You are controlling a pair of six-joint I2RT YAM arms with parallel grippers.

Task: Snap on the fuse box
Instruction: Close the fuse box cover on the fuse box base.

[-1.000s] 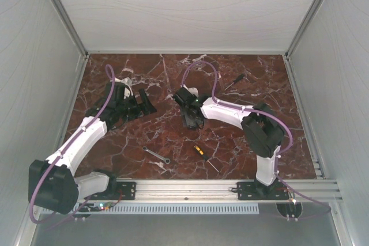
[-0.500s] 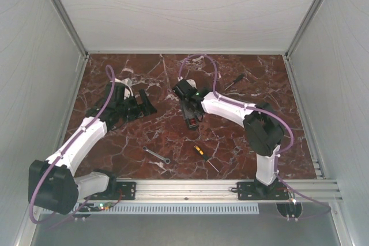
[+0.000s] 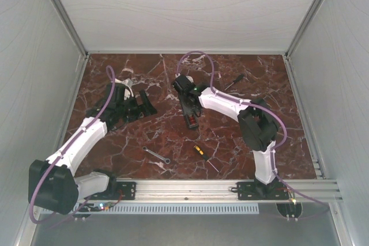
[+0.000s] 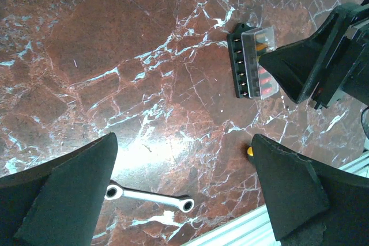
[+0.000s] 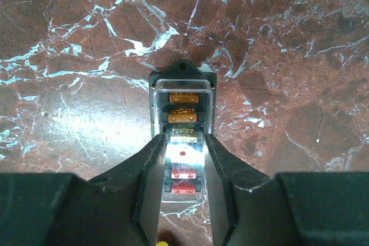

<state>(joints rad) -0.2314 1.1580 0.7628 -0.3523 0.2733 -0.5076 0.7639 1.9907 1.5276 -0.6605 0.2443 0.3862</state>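
Note:
The fuse box (image 5: pixel 183 93) is a black block lying flat on the marble with a clear cover over its row of orange and red fuses. It also shows mid-table (image 3: pixel 189 114) and from the left wrist (image 4: pixel 253 61). My right gripper (image 5: pixel 184 142) stands over its middle, jaws partly closed. The fingertips (image 5: pixel 154 148) overlap the cover's long edges from above, and a gap stays between them. My left gripper (image 4: pixel 184 188) hangs wide open and empty over bare marble, well left of the box (image 3: pixel 141 105).
A silver wrench (image 3: pixel 156 155) lies near the front, also seen under the left gripper (image 4: pixel 150 196). A yellow-and-black screwdriver (image 3: pixel 203 155) lies right of it. A dark screwdriver (image 3: pixel 233 80) lies at the back right. White walls enclose the table.
The right gripper has slid along the fuse box towards the back and its jaws have narrowed. The left arm has not moved.

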